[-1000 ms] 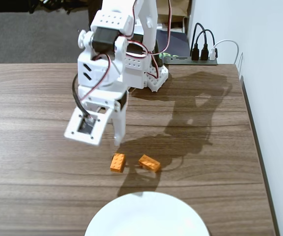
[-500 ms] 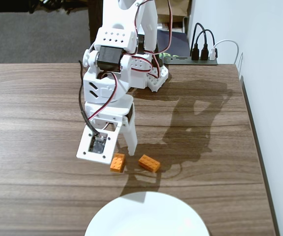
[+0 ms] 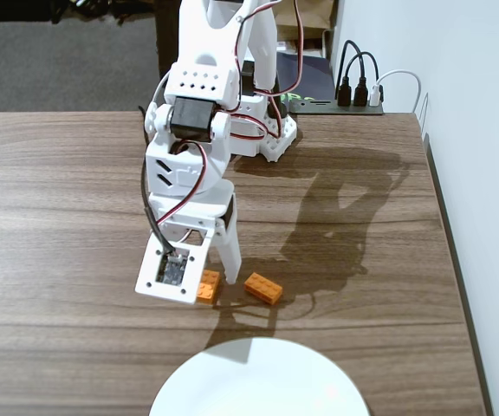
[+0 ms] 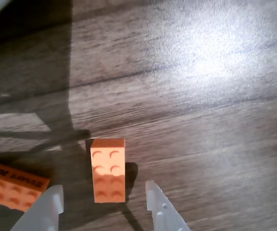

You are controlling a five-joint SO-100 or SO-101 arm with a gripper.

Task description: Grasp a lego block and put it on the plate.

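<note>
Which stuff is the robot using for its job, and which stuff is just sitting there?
For the job: lego block between the open gripper fingers; white plate.

Just lying about: second orange brick, power strip with its plugs, wooden table.

In the fixed view the claw's camera mount covers a small part of one lego block (image 3: 208, 286), and the plate (image 3: 258, 381) is cut off by the bottom edge. In the wrist view the second brick (image 4: 13, 185) runs off the left edge; its side lettering is perhaps too blurred to read.
</note>
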